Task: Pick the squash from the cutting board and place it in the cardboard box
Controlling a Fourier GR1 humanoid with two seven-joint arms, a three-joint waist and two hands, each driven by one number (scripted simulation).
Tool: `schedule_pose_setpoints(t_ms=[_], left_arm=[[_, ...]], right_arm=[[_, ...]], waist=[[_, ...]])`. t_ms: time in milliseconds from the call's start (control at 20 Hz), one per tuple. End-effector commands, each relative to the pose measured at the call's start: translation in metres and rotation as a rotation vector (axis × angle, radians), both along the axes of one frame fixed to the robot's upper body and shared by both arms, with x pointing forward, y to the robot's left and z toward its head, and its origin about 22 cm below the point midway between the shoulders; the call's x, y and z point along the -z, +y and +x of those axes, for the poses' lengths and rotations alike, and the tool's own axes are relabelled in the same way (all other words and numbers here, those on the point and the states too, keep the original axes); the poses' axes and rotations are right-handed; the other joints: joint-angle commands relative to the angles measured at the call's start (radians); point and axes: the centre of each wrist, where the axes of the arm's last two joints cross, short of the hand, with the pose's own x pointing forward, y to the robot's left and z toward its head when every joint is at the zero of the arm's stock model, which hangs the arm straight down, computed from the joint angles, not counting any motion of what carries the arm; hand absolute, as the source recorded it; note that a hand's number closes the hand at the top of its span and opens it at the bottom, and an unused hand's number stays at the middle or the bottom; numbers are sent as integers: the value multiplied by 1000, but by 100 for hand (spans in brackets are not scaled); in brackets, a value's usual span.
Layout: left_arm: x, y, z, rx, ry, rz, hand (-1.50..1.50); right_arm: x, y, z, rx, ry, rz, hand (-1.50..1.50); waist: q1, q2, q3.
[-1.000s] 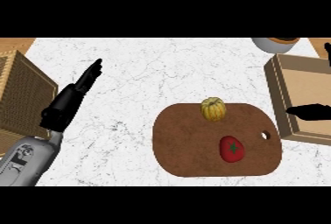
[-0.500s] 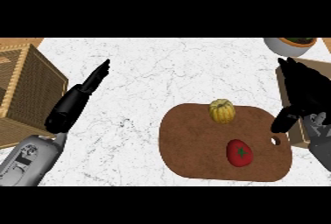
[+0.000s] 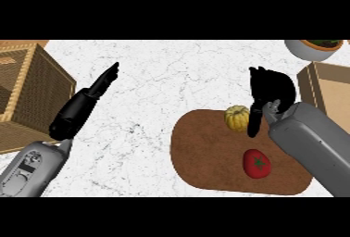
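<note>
The counter (image 3: 178, 69) is finished as smooth white marble with grey veins. The cutting board (image 3: 205, 157) is seen as matt brown wood. The squash (image 3: 236, 117) is ribbed and dull, the tomato (image 3: 258, 163) smooth and faintly glossy. The cardboard box (image 3: 335, 88) is matt tan. The left hand (image 3: 85, 104) and right hand (image 3: 272, 90) are finished in matt black.

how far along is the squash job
Done: nothing yet; the squash lies on the cutting board. In hand: the right hand hovers beside the squash, fingers open, not gripping. Left: grasp it, lift, carry it to the cardboard box at the right edge.
</note>
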Motion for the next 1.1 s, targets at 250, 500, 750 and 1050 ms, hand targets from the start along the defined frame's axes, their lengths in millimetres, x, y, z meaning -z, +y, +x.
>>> schedule_pose_setpoints(t_ms=[250,500,750,1050], left_arm=[[-7,13,5,-31,-6,0,0],[15,5,-7,-44,22,-17,0],[1,25,0,-83,7,-9,0],[12,17,-7,-90,11,-19,0]], right_arm=[[3,75,34,198,205,-215,-150],[12,110,48,219,250,-220,-150],[20,141,49,208,237,-316,-150],[32,142,58,233,281,-350,-150]], waist=[[-33,-10,5],[-45,-9,6],[-76,-13,8],[-99,-10,11]])
